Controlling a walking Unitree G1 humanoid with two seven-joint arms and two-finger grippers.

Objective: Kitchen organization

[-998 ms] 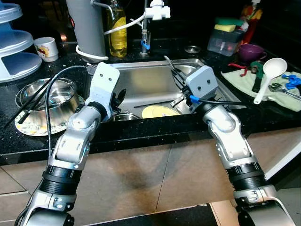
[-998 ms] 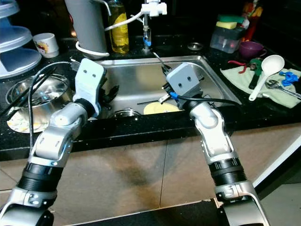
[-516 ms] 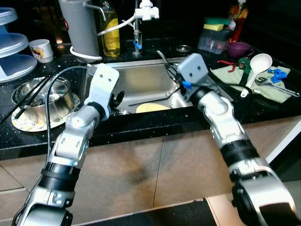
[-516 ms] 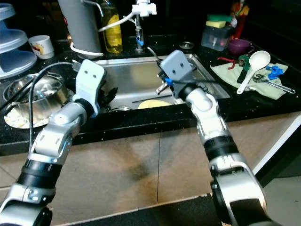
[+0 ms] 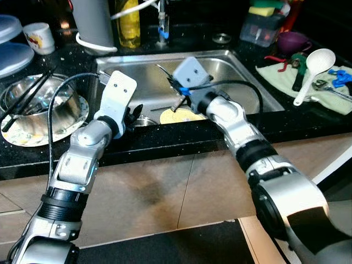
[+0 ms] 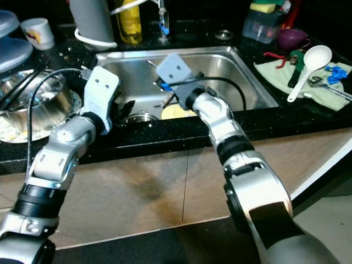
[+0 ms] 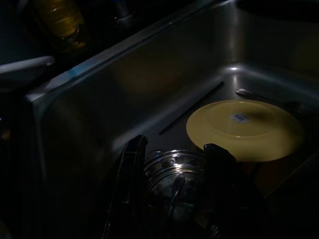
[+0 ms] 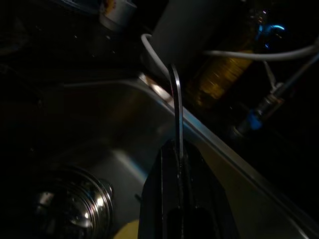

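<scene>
Stainless steel sink [image 5: 242,82], brushed and rectangular, sits sunk in a speckled black stone counter [image 5: 165,140]. On its floor lies a round, matte yellow plate [image 7: 245,128], and just beside it a small shiny ribbed steel bowl [image 7: 174,172]; a thin dark chopstick [image 7: 192,114] lies flat beyond the plate. The right gripper [image 8: 175,154] hangs over the middle of the basin, its black fingers pressed together on the thin, curved handle of a metal utensil [image 8: 176,107], which sticks out past the tips; which kind of utensil it is cannot be told. The left gripper [image 7: 174,149] is lower, at the sink's left front, its fingers [image 7: 130,164] spread apart on either side of the ribbed bowl's rim, with no clear touch.

On the counter to the left, a large steel mixing bowl [image 5: 41,107] with black chopsticks across it rests on a patterned plate. To the right, a white plastic ladle [image 5: 314,69] lies on a pale green cloth [image 5: 286,77].

Compared with a second ago, the right gripper has swung from the sink's right side toward its centre, carrying the utensil along, while the left gripper stays near the same front corner. The camera has also shifted a little.
</scene>
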